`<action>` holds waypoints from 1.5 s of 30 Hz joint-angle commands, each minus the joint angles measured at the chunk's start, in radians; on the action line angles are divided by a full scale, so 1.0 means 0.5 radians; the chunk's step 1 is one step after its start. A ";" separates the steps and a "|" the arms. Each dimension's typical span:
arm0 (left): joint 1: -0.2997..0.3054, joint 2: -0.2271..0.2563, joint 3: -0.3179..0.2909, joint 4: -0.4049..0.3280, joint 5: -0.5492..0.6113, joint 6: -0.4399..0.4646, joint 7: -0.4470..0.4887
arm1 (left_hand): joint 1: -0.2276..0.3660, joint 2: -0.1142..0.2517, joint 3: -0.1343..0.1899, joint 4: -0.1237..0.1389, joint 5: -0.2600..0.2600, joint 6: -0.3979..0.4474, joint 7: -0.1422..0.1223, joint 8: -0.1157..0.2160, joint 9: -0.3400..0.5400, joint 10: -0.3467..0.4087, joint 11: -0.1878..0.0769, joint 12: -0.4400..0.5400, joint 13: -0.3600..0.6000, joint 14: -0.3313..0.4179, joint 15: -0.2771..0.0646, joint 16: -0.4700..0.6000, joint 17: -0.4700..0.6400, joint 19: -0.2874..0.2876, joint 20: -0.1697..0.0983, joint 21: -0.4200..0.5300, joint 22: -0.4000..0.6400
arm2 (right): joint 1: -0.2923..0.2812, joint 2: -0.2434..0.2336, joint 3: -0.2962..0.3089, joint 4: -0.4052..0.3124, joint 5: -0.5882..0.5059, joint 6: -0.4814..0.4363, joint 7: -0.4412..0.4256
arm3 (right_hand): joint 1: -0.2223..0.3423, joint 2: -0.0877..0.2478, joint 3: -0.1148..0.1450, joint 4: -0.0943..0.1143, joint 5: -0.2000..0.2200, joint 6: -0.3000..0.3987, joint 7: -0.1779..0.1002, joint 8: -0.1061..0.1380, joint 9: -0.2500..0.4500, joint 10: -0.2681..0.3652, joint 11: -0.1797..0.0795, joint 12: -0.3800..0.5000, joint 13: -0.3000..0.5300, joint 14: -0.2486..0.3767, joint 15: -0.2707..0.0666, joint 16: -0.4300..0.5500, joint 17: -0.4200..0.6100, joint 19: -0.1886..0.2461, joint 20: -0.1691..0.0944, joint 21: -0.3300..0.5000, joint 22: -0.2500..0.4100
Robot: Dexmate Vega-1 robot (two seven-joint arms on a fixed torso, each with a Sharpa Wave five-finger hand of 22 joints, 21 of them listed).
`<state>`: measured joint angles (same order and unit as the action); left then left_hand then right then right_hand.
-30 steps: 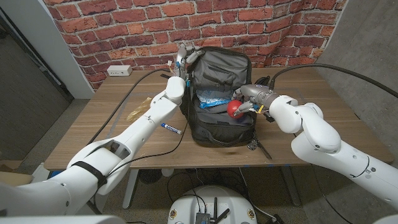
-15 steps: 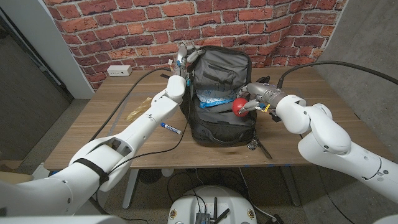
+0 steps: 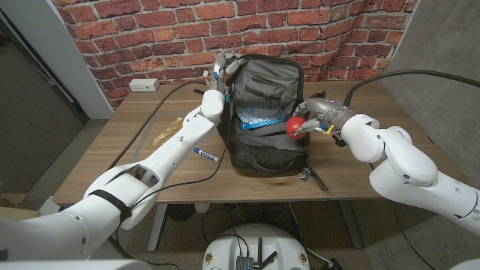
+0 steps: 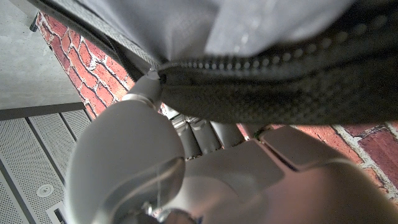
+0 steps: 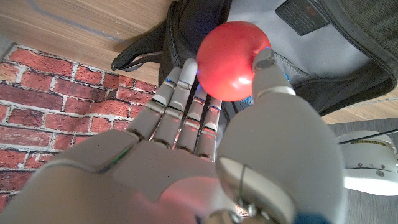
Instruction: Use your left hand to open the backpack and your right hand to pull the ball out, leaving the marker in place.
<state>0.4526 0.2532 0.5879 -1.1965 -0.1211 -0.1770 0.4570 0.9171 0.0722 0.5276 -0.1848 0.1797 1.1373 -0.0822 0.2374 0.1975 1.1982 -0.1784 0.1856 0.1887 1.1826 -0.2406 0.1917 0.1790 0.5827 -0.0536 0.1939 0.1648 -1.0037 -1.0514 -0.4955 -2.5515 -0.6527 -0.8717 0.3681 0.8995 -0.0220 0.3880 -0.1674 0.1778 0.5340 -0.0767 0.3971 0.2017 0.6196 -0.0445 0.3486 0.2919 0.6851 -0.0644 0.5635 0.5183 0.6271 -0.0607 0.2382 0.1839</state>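
- Ball (image 3: 297, 126): red, smooth, glossy, no markings visible. It sits at the right rim of the backpack (image 3: 266, 112), raised above the opening rather than down inside. Looks firm enough to take a pinch without deforming, judging by its clean round outline.
- Right hand (image 3: 313, 120): holds the ball between thumb and fingers (image 5: 180, 109). In the right wrist view the thumb caps one side and the other fingers cradle the opposite side, closed only as far as the ball allows. Grip comes in from the side, likely so the hand can exit sideways past the rim without snagging fabric.
- Backpack: black with grey lining, standing on the table (image 3: 127, 150), flap lifted up toward the brick wall (image 3: 150, 30). Blue-and-white items remain inside; can't tell what they are.
- Left hand (image 3: 223, 71): up at the top left corner of the flap, holding it back. The left wrist view shows zipper edge and lining pressed right against the hand; exact finger closure is unclear, but it looks like a grip on the flap. Purpose, I'd say: keep the mouth open so the right hand has a clear path.
- Marker (image 3: 207, 155): blue-and-white, lying on the table just beside the backpack's left side, apart from both hands. It's outside the bag, not in it.
- Judgement: extraction nearly done; what's left is clearing the rim.
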 commanded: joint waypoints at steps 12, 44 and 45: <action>0.082 0.028 -0.003 -0.188 0.026 0.143 0.071 | 0.001 0.016 0.033 0.021 0.013 0.016 0.000 0.014 0.005 0.016 -0.001 0.011 0.004 0.012 0.002 -0.001 0.003 0.024 -0.283 -0.009 0.008 | -0.070 -0.278 0.108 -0.092 0.275 -0.104 -0.288 | 0.107 0.110 0.003 0.007 0.010 0.097 -0.064 0.008 0.006 0.315 -0.297 0.249 0.369 0.029 -0.328 -0.014 0.015 0.016 -0.178 0.011 0.006; 0.343 0.121 -0.038 -0.737 0.079 0.496 0.199 | 0.000 0.013 0.033 0.018 0.013 0.014 -0.001 0.013 0.005 0.015 -0.001 0.012 0.003 0.012 0.001 -0.001 0.003 0.024 -0.284 -0.009 0.008 | -0.262 -0.624 0.301 0.020 0.616 0.031 -0.666 | 0.115 0.117 -0.003 0.011 0.010 0.099 -0.065 -0.001 0.007 0.308 -0.300 0.249 0.400 0.037 -0.326 -0.044 0.030 0.016 -0.176 0.014 0.007; 0.362 0.127 -0.052 -0.770 0.058 0.507 0.194 | 0.001 0.012 0.033 0.018 0.013 0.014 -0.001 0.013 0.005 0.016 -0.001 0.012 0.003 0.012 0.001 -0.001 0.003 0.024 -0.284 -0.009 0.008 | -0.280 -0.631 0.321 0.028 0.638 0.044 -0.687 | 0.113 0.118 -0.004 0.012 0.010 0.100 -0.065 -0.001 0.007 0.310 -0.299 0.250 0.402 0.037 -0.324 -0.046 0.030 0.016 -0.176 0.014 0.007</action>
<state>0.5750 0.2926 0.5820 -1.4557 -0.0846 -0.0026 0.5390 0.9153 0.0700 0.5330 -0.1793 0.1817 1.1357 -0.0832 0.2401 0.1972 1.2004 -0.1806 0.1855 0.1887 1.1825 -0.2406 0.1917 0.1790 0.5827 -0.0536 0.1939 0.1648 -1.0896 -1.3128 -0.3936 -2.5707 -0.4083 -0.9047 0.1005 0.9033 -0.0258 0.3854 -0.1675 0.1778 0.5392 -0.0716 0.3899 0.2019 0.6191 -0.0450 0.3697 0.2919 0.6942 -0.0693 0.5421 0.5312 0.6270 -0.0607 0.2381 0.1837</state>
